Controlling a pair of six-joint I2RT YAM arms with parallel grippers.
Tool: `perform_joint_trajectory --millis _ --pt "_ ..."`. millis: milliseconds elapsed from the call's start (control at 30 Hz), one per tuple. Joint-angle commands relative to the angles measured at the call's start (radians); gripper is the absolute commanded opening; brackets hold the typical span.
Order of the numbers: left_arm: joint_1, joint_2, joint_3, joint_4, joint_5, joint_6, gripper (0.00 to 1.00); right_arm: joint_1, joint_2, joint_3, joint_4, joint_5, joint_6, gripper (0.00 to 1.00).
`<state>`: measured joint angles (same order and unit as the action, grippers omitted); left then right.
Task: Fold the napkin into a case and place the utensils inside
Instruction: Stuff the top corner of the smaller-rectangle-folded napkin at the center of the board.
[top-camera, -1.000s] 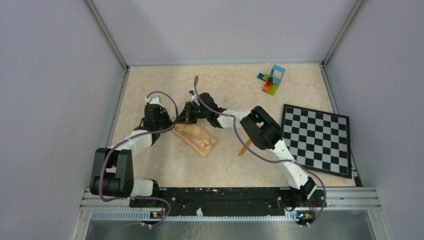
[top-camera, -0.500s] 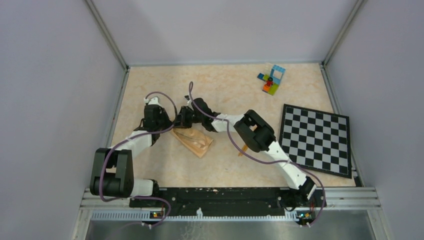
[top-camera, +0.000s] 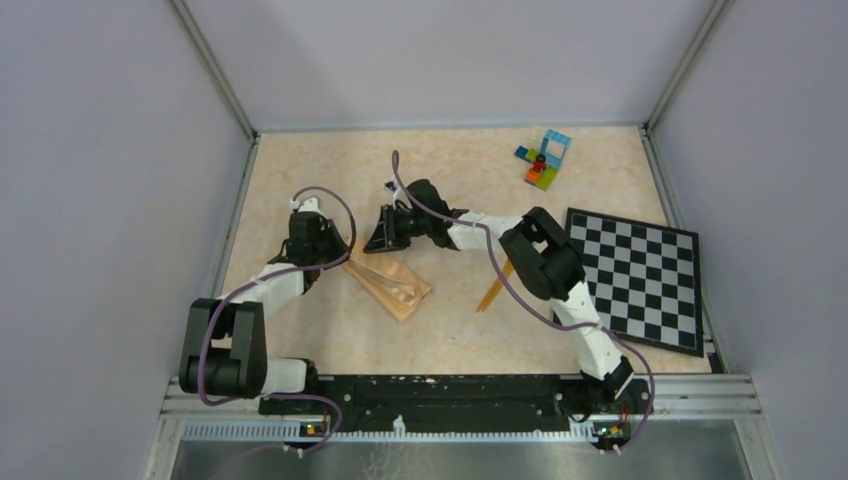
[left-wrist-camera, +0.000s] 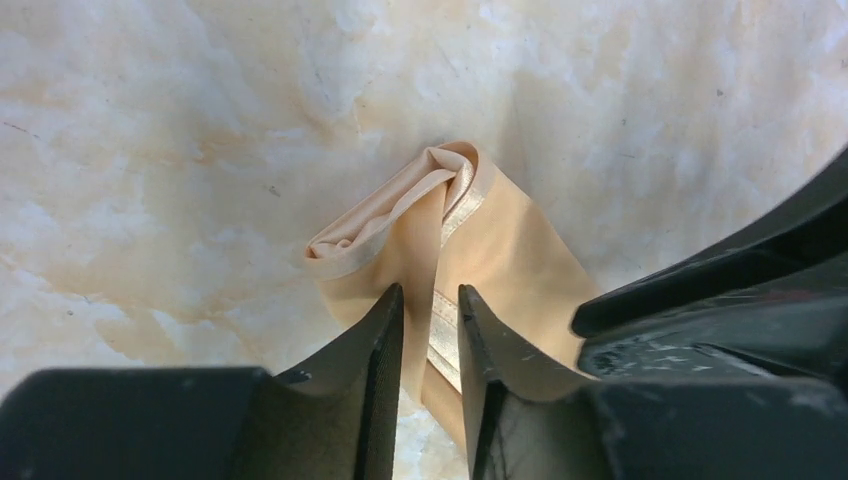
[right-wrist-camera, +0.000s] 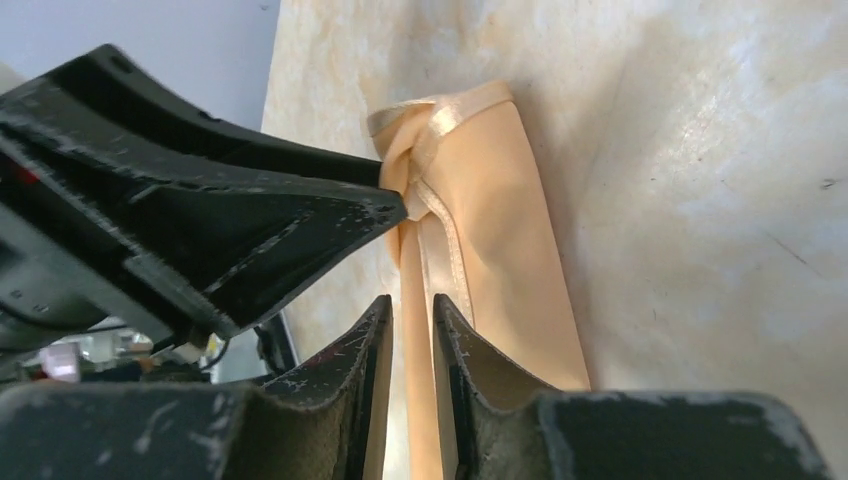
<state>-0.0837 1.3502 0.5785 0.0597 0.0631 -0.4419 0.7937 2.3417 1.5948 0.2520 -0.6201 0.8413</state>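
- Napkin: folded into a narrow strip, flat on table.
- Left gripper: jaws slightly parted over the cloth.
- Right gripper: likewise slightly parted, above the cloth.

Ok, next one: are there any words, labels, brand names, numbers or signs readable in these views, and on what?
No text can be read in any view.
Checkered board: plain black and white squares, no letters or numbers visible.
Toy bricks: too small to make out any marking.
Napkin: plain cloth, no tag or print showing.
Utensils: too small to tell.
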Motion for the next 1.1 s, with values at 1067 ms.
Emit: perform_joint_trajectory --millis 1067 --pt "0.260 -0.029 -0.089 0.024 0.213 -0.256 0.54 0.037 0.108 0.151 0.049 -0.003 -0.002 0.03"
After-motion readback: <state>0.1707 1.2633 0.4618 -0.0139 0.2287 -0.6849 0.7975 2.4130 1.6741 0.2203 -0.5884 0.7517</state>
